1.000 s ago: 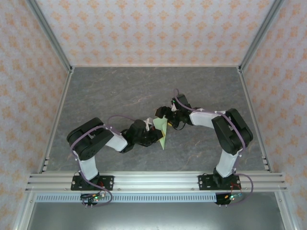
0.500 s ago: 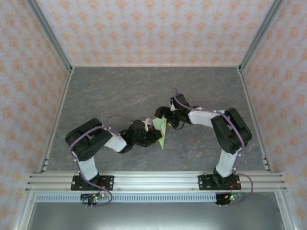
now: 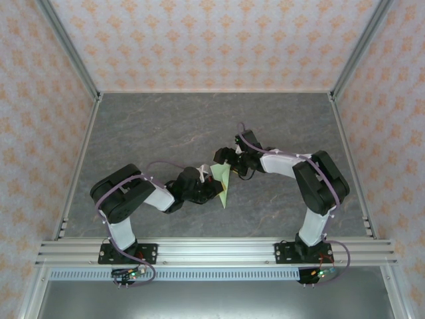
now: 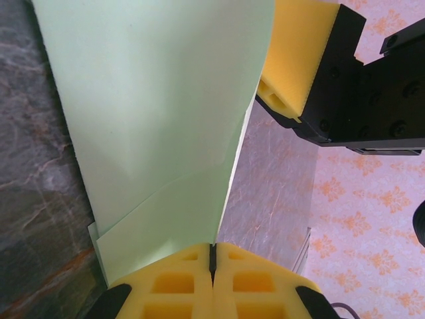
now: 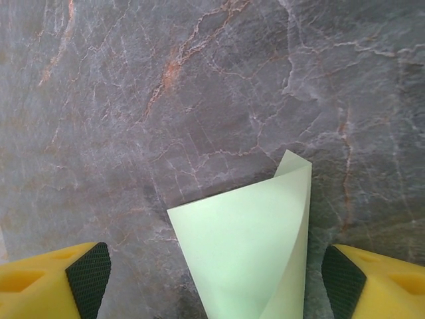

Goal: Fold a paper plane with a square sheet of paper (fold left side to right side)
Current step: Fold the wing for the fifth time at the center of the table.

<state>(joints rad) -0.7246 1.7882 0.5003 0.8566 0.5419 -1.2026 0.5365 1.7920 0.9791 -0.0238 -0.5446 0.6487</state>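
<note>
folding half done: the pale-green sheet of paper (image 3: 224, 181), already creased into a narrow pointed wedge, is held up on edge over the grey table (image 3: 166, 123), midway between the two arms. the left gripper (image 4: 212, 262) is clamped tight on one edge of it. the right gripper (image 5: 216, 279) gapes wide, its jaws either side of the curled tip without touching. overlapping layers show, but it is no finished dart, and the wing folds look left to do.
</note>
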